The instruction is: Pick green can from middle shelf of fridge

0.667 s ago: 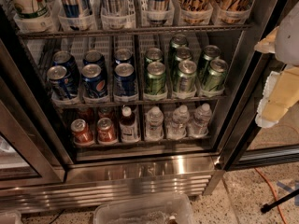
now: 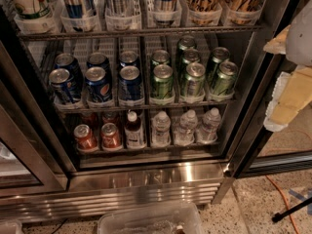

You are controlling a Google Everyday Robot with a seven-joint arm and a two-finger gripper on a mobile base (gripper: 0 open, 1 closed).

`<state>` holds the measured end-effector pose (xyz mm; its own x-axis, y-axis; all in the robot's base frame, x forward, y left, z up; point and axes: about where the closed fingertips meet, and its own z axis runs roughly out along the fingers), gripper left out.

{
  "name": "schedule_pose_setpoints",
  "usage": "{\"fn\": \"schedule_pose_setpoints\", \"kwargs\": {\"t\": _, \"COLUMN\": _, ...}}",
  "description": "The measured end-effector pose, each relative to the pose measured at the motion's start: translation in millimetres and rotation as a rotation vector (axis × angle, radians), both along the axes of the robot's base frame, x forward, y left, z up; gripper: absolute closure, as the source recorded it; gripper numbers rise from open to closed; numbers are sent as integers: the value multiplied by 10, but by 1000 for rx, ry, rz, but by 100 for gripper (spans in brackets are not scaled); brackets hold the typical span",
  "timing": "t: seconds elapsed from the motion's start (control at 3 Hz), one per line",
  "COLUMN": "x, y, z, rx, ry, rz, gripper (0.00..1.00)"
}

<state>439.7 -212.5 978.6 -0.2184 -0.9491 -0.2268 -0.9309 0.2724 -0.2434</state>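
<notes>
Green can [image 2: 162, 81] stands at the front of its lane on the middle shelf [image 2: 73, 107] of the fridge [image 2: 146, 182]. It is one of several alike, just right of the blue cans [image 2: 99, 84]. The gripper [image 2: 292, 96] hangs at the right edge of the view, outside the shelves and well apart from the cans. It is spread wide open. By my reckoning the job is barely begun: the reach, the grasp and the lift out are all left to do.
</notes>
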Motion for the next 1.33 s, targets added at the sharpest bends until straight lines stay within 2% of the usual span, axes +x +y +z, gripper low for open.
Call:
{"fn": "schedule_pose_setpoints", "kwargs": {"t": 0.33, "x": 27, "y": 134, "z": 23, "rx": 66, "ry": 11, "rz": 6, "gripper": 0}}
{"fn": "schedule_pose_setpoints", "kwargs": {"t": 0.67, "x": 30, "y": 485, "z": 22, "rx": 166, "ry": 42, "rz": 32, "gripper": 0}}
{"fn": "schedule_pose_setpoints", "kwargs": {"t": 1.0, "x": -43, "y": 898, "z": 39, "rx": 293, "ry": 70, "rz": 21, "gripper": 0}}
{"fn": "schedule_pose_setpoints", "kwargs": {"t": 1.33, "x": -158, "y": 1342, "z": -14, "rx": 487, "ry": 120, "rz": -40, "gripper": 0}}
